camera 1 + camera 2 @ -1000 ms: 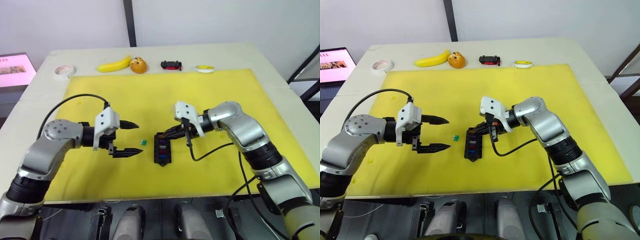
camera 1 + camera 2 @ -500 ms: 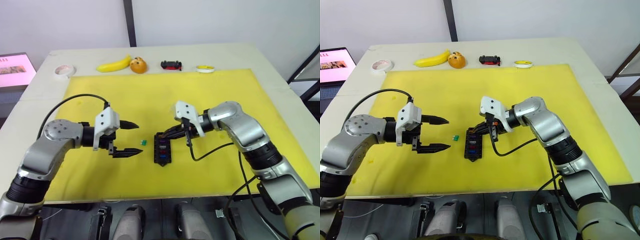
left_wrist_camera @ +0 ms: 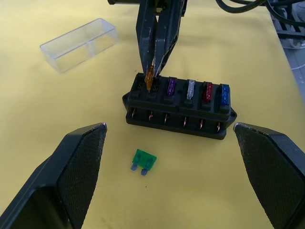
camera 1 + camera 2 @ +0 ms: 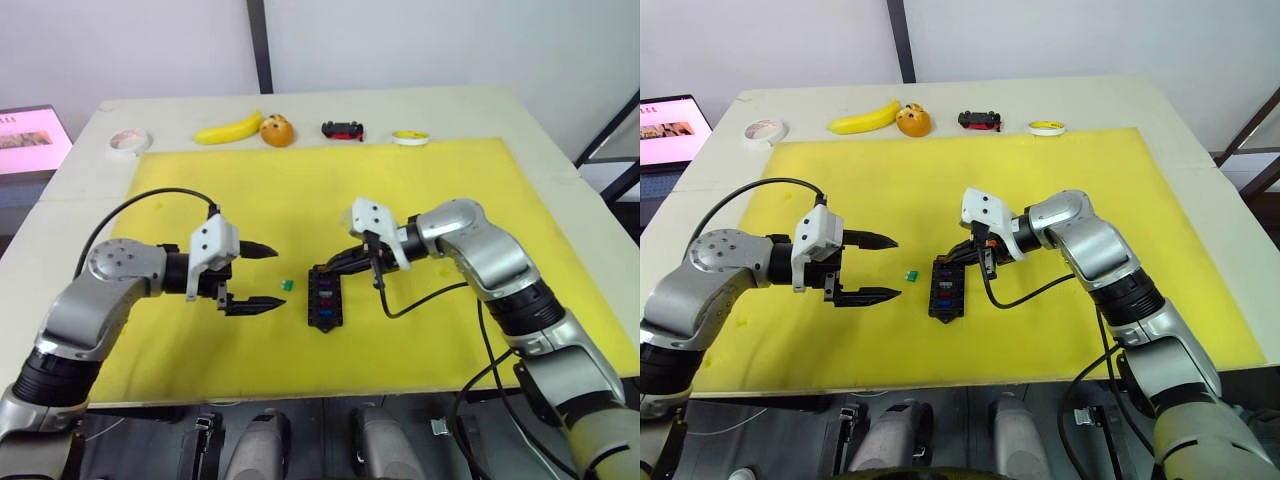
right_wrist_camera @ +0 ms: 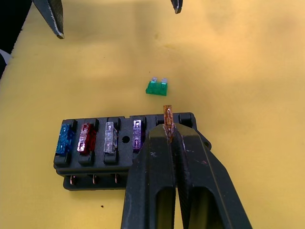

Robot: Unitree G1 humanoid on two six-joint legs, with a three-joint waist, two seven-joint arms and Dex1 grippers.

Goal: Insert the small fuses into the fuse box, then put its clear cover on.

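The black fuse box [image 4: 323, 297] lies mid-mat, with purple [image 3: 171, 86], clear [image 3: 190, 89], red [image 3: 208, 90] and blue [image 3: 224, 93] fuses seated in one row. My right gripper [image 5: 167, 131] is shut on an amber fuse [image 5: 167, 116], holding it upright at the box's second slot from the end, next to the purple one. A green fuse [image 4: 287, 285] lies loose on the mat between the box and my left gripper [image 4: 278, 276], which hovers open and empty to the box's left. The clear cover [image 3: 80, 44] rests on the mat beyond the box, on the right arm's side.
The yellow mat [image 4: 450, 190] covers most of the table. Along the far edge lie a tape roll [image 4: 129, 141], a banana [image 4: 228, 130], an orange [image 4: 277, 130], a black-and-red toy car [image 4: 342, 129] and a small yellow roll [image 4: 410, 138]. A screen [image 4: 30, 135] stands at the far left.
The right gripper has shifted very slightly over the box's second slot from the end, amber fuse still in it. The left arm, the green fuse and the box have stayed put.
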